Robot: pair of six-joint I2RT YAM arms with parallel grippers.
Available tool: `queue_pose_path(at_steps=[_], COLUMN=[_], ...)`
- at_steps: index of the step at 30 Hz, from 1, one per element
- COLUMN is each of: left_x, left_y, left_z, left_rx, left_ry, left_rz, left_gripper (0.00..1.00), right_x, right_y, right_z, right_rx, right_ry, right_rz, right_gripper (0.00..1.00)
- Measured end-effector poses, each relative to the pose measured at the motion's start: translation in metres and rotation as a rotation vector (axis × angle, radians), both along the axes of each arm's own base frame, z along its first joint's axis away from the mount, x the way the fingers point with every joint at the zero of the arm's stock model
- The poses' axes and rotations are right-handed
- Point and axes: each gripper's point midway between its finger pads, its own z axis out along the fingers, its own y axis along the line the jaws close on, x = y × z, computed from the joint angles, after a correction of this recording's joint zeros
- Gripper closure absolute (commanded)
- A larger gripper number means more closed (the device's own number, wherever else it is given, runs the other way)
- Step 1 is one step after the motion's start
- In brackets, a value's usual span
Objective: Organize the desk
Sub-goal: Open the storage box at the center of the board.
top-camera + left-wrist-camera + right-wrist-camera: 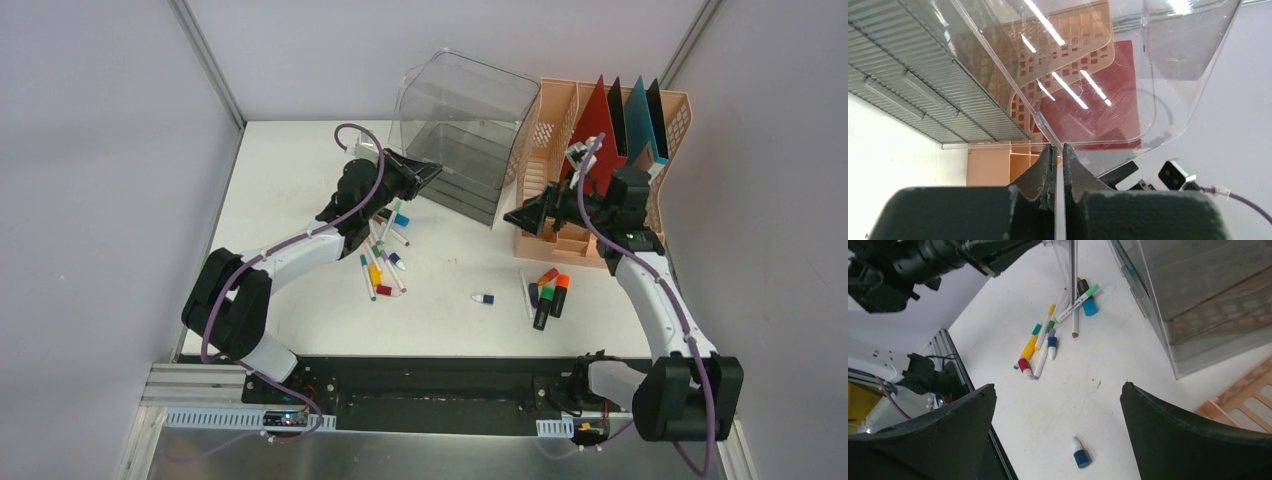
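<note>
Enclosure: you are looking into a booth of plain, pale grey panels. The back wall (440,40), left wall (90,200) and right wall (780,200) close round the desk (290,165) on three sides.

Corners: two slim metal posts, the left post (205,60) and the right post (690,40), run up where the panels meet. Both lean outward in your overhead view.

Near side: a ribbed aluminium beam (195,382) sits at lower left, with a white slotted cable duct (215,418) just below it. A dull grey metal sheet (400,458) spans the bottom edge.

Light: even and soft, and shadows on the white top are faint. From the left wrist you see long bright strip reflections slanting across the clear bin (1088,75).
</note>
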Motion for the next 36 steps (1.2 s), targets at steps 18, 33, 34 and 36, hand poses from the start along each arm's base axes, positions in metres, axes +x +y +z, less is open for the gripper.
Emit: queue_pose_path(at_steps=[18, 33, 34, 36], left_x=[0.0, -0.004, -0.004, -0.005], left_y=[-0.001, 0.0, -0.001, -0.001], left_z=[0.004, 0.021, 0.021, 0.022], left_rx=[0.044, 0.033, 0.035, 0.035], left_ry=[0.025, 0.004, 0.006, 0.007], left_rz=[-0.007, -0.018, -0.021, -0.027], left_gripper=[1.0, 1.0, 1.0, 1.0], right_x=[0.077, 0.084, 0.084, 0.083], right_y=[0.038, 0.051, 0.052, 0.055], right_z=[0.039, 0.037, 0.038, 0.04], right_rx=[0.238, 0.282, 0.283, 0.288], right_ry=[0.12, 0.177, 0.178, 0.177], right_rz=[-0.144, -0.102, -0.093, -0.075], right_gripper=[0.35, 0.68, 0.72, 0.78])
